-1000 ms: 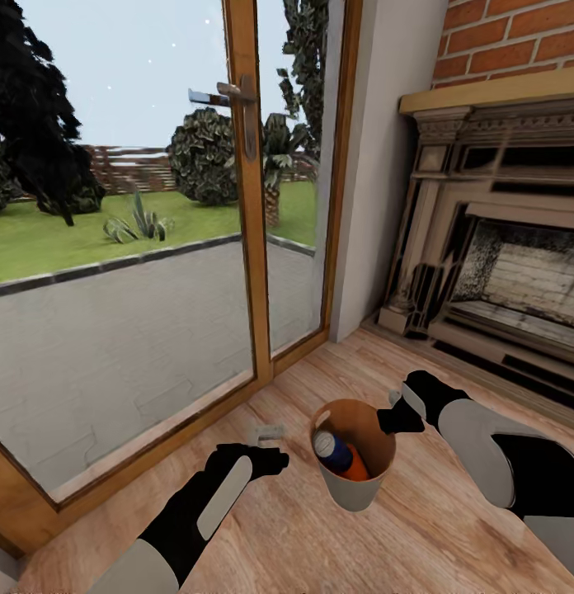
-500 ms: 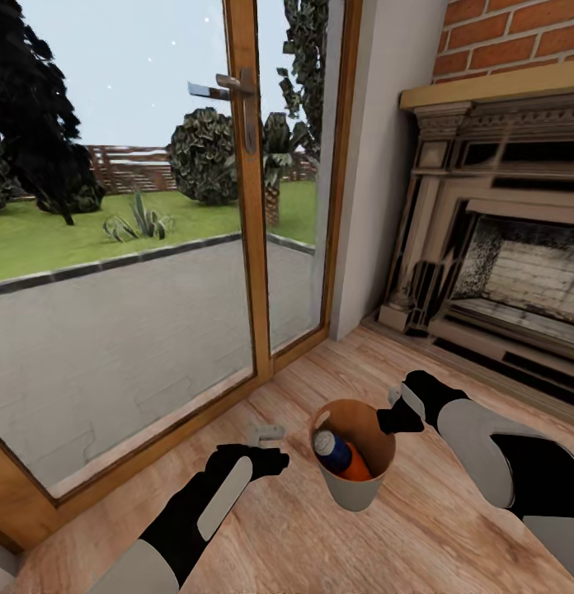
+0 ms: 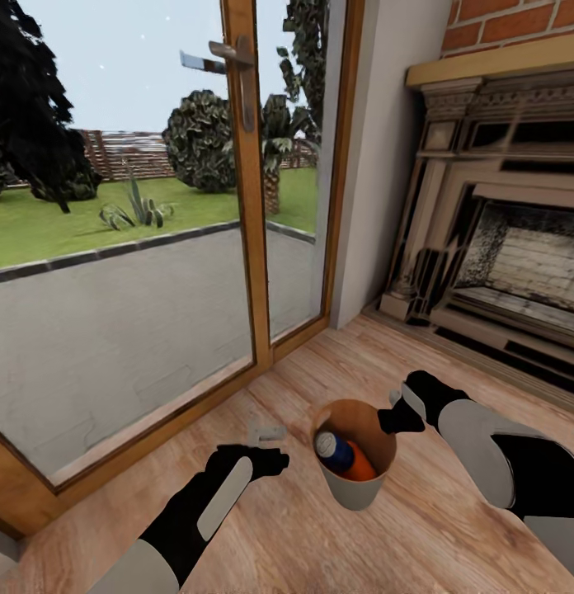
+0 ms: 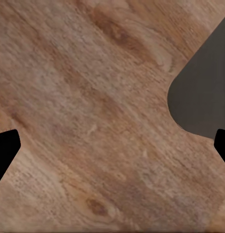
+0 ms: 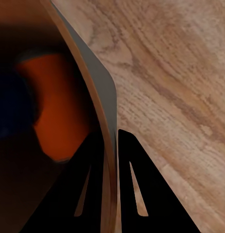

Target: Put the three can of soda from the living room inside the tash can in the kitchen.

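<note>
Right gripper [image 3: 392, 422] pinches the tash can [image 3: 355, 487] by its thin rim at about 2 o'clock, one finger inside, one outside; bin sits low centre over the wood floor [image 3: 419, 544], a blue can [image 3: 335, 451] and an orange can [image 3: 359, 467] visible inside. Judged light but top-loaded: glossy copper liner, smooth grey tapered wall, likely slippery, so keep it upright. Left gripper [image 3: 268, 431] at 9 o'clock, jaws wide, empty.
</note>
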{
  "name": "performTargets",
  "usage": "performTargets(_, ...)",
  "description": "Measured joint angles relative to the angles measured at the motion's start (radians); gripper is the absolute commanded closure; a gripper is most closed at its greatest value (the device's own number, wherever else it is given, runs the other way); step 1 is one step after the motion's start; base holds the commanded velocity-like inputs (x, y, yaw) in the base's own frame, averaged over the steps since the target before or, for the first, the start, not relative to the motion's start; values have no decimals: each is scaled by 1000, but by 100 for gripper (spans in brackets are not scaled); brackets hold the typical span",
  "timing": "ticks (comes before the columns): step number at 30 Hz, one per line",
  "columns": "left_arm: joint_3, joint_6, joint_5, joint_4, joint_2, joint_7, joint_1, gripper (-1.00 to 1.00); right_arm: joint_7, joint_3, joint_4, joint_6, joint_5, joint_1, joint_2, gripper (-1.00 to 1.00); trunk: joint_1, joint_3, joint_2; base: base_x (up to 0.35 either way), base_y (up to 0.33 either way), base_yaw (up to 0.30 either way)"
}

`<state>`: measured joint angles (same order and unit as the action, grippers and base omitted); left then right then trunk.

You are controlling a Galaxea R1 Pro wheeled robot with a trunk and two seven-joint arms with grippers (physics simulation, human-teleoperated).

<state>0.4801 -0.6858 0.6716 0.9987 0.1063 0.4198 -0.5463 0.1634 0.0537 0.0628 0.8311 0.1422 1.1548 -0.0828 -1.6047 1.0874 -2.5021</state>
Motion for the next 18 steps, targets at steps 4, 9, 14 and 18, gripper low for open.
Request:
performTargets(4, 0, 0, -1, 0, 0, -1, 0, -100, 0, 1, 14, -1, 1, 0, -2, 100, -2, 15, -1, 0, 0, 0)
performTargets(9, 0, 0, -2, 0, 0, -1, 0, -100, 0, 2, 31, -2, 0, 0, -5, 100, -4, 35, -2, 0, 0, 0)
performTargets(14, 1, 0, -3, 1, 0, -1, 0, -100, 0, 0, 34, -2, 2, -1, -6, 100, -6, 54, -3, 0, 0, 0)
performTargets(18, 1, 0, -3, 1, 0, -1, 0, -100, 0, 3, 35, -22, 3, 0, -6, 100, -8, 70, -4, 0, 0, 0)
